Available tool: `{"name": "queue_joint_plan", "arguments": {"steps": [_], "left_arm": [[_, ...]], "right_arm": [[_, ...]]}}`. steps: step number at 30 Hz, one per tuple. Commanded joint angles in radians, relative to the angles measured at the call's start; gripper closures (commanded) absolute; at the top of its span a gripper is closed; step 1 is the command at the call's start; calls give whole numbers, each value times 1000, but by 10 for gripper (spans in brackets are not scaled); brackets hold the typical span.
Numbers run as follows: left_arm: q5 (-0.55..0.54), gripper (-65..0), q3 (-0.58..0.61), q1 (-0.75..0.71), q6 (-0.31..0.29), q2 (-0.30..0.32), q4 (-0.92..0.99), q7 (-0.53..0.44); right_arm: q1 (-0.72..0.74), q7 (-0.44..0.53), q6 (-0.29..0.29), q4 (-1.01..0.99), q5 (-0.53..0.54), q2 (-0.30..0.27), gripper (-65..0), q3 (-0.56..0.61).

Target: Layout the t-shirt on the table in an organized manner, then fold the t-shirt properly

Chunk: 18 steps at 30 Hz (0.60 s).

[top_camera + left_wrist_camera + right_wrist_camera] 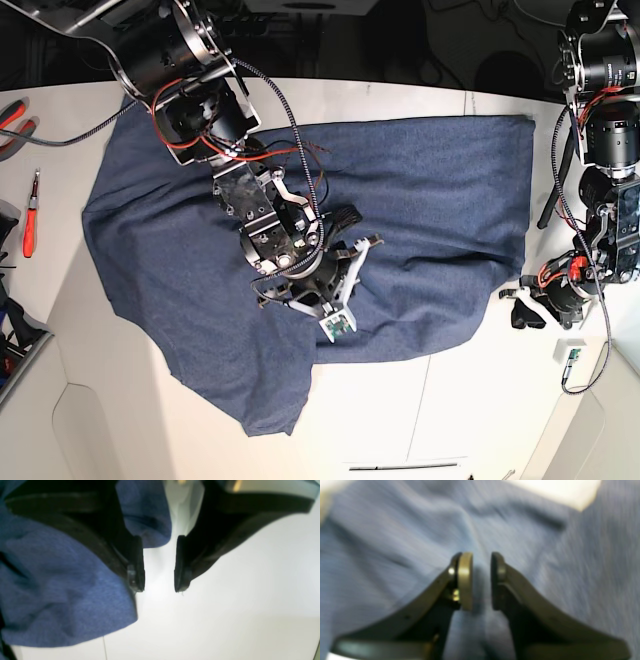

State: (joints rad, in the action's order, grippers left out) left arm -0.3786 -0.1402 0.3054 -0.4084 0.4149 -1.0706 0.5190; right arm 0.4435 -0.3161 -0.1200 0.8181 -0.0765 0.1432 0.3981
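The laying-out step looks to be in hand: the t-shirt (400, 210) lies spread but rumpled on the table (480, 400), unfolded. The right gripper (481, 580) is down on the cloth mid-shirt, jaws narrowly parted with a raised crease of fabric between them, not visibly clamped. The left gripper (159, 565) stands open over bare table, the shirt's edge just beside one finger. Next, I judge, pinch that crease and draw it flat

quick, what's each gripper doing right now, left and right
Left gripper: open, empty, over the table beside the t-shirt.
Right gripper: fingers narrowly apart over t-shirt fabric; whether it grips cannot be told.
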Motion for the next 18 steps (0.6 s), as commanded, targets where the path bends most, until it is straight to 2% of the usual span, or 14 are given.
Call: {"name": "queue_joint_plan", "arguments": {"steps": [1,4,12,14,18], "left_arm": [[-6,-234,-6,24,0,17,-14,-23],[-6,-234,-6,24,-1,18,-14,-24],[-5,-235,-6,24,0,17,-7,1],[13,-244,-6,24,-1,17,9,24],[43,-284,-6,24,-3,17,71,24]], "right_arm": [[32,20,8,-24,-7,9,-67,2],[26,-29,20,-64,-68,6,0,2],[-19,-341,0,-50,-139,-26,0,2],[-38,-378,-13,-29,-152,-45,0,2],[-81,-385,-18,25,-151,-89,0,2]]}}
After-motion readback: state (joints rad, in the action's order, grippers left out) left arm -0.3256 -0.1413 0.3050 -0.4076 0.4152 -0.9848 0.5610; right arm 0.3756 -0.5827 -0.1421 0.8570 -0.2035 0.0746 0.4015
